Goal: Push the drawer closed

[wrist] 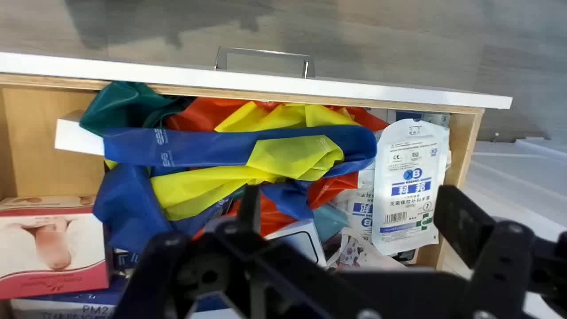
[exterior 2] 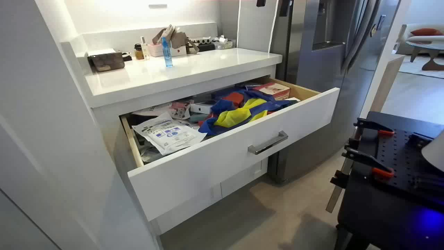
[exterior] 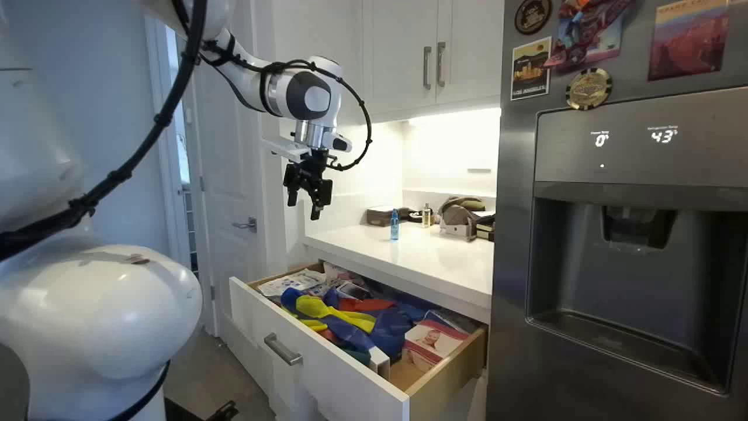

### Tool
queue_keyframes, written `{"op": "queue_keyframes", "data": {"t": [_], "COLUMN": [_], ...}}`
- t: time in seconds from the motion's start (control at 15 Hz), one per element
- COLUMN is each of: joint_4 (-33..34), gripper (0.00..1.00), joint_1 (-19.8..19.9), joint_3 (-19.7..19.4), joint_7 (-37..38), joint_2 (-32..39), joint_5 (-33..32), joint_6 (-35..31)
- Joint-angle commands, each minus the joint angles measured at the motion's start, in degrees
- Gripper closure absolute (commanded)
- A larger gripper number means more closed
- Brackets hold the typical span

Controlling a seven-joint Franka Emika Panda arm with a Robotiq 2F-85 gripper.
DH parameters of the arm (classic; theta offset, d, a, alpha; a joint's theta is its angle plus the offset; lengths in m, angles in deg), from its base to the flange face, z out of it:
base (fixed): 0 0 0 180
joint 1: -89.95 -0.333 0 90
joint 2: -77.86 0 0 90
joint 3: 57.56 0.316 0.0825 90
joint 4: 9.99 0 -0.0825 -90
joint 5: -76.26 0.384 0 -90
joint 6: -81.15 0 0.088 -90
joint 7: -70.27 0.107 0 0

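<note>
While the wide white kitchen drawer (exterior 2: pixel 222 159) stands open, Robotiq gripper (exterior: pixel 304 209) hangs well above it, jaws spread apart.

Bright light (exterior: pixel 454 119) washed the wall (exterior: pixel 450 153) beneath white overhead cabinets (exterior: pixel 403 52). A stainless-steel refrigerator (exterior: pixel 584 155) stood beside the white countertop (exterior: pixel 429 260). Beyond was a pale sofa (exterior 2: pixel 416 38).
</note>
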Motion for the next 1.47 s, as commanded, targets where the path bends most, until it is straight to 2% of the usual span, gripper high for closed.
{"op": "queue_keyframes", "data": {"t": [0.0,0.27,0.53,0.67,0.93,1.27,1.33,1.4], "joint_4": [0.14,-0.6,-4.73,-8.6,-19.65,-36.71,-29.31,-31.27], "gripper": [0.0,0.0,0.0,0.0,0.0,0.0,0.0,0.0], "joint_1": [0.7,0.9,0.83,0.43,-1.18,-4.14,-3.03,-3.25], "joint_3": [0.61,1.09,3.19,4.91,8.46,13.24,15.03,16.8], "joint_7": [-0.17,0.33,3.06,5.61,8.61,14.24,16.61,18.47], "joint_2": [0.01,0.18,-1.36,-4.32,-13.2,-26.2,-20.73,-22.17], "joint_5": [0.19,-1.02,-4.33,-5.71,-5.12,-2.38,-3.89,-3.93], "joint_6": [0.21,-0.76,-1.24,-2.48,-10.41,-24.9,-24.48,-27.69]}}
